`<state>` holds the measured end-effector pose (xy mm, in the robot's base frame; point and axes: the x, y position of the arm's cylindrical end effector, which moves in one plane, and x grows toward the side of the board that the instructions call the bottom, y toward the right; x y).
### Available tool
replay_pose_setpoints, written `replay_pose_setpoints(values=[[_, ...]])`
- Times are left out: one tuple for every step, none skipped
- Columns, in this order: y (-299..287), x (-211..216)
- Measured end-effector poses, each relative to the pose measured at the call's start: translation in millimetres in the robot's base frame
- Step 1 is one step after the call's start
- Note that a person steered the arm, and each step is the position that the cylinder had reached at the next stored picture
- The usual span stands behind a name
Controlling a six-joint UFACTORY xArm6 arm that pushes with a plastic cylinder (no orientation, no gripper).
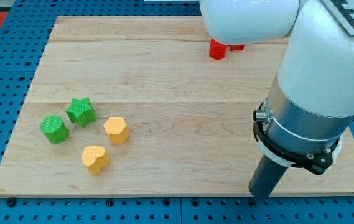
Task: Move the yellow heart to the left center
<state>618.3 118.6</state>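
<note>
Our arm [313,81] runs off the view's top and right edges and hides most of the red block [219,49], so its shape stays unclear. My tip [260,194] seems to reach the board's [164,81] bottom edge.

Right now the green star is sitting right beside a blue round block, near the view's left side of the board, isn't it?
Not quite. The round block beside the green star is green, not blue; the camera view shows this. The rest holds: the two sit close together near the view's left side of the wooden board.
</note>
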Motion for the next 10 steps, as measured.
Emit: replay_pose_setpoints(values=[[-1.3,0.7],[-46.8,0.3],[-137.3,-0.1],[-208.9,-18.3],[-223.2,-20.9],[-236.8,-30.9],[-262.4,-43.4],[-295.8,-62.1],[-299.5,-77.0],[-290.8,-102.5]])
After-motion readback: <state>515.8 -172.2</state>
